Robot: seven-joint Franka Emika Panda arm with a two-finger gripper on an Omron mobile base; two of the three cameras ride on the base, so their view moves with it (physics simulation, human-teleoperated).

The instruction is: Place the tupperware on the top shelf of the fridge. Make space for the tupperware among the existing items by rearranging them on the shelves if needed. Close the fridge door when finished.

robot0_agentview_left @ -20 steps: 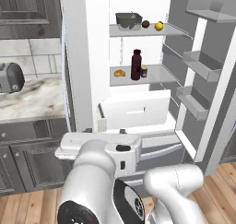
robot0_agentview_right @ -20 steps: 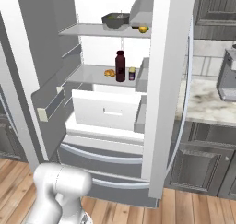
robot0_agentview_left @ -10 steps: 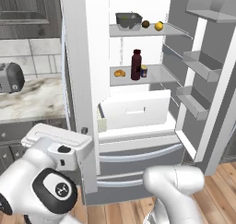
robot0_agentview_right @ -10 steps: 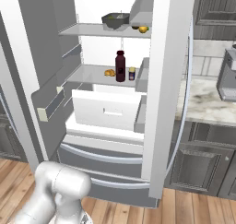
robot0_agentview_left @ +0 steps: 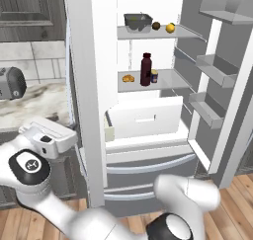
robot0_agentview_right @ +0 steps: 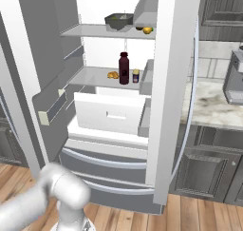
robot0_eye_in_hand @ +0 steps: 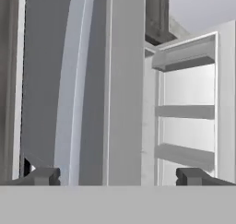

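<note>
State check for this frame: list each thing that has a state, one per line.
fridge: both upper doors open, bottom drawers shut.
tupperware: upright on the top shelf, left of two round fruits.
maroon bottle: upright, capped, on the middle shelf beside the small can.
white crisper drawer: pulled partly out.
gripper: open, empty, facing a door edge.

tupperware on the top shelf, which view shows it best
The left base view: the tupperware sits in plain sight on the top shelf, beside two small fruits. The right base view shows it too, its right side just beside a door bin. The hand view faces the door edge instead.
</note>
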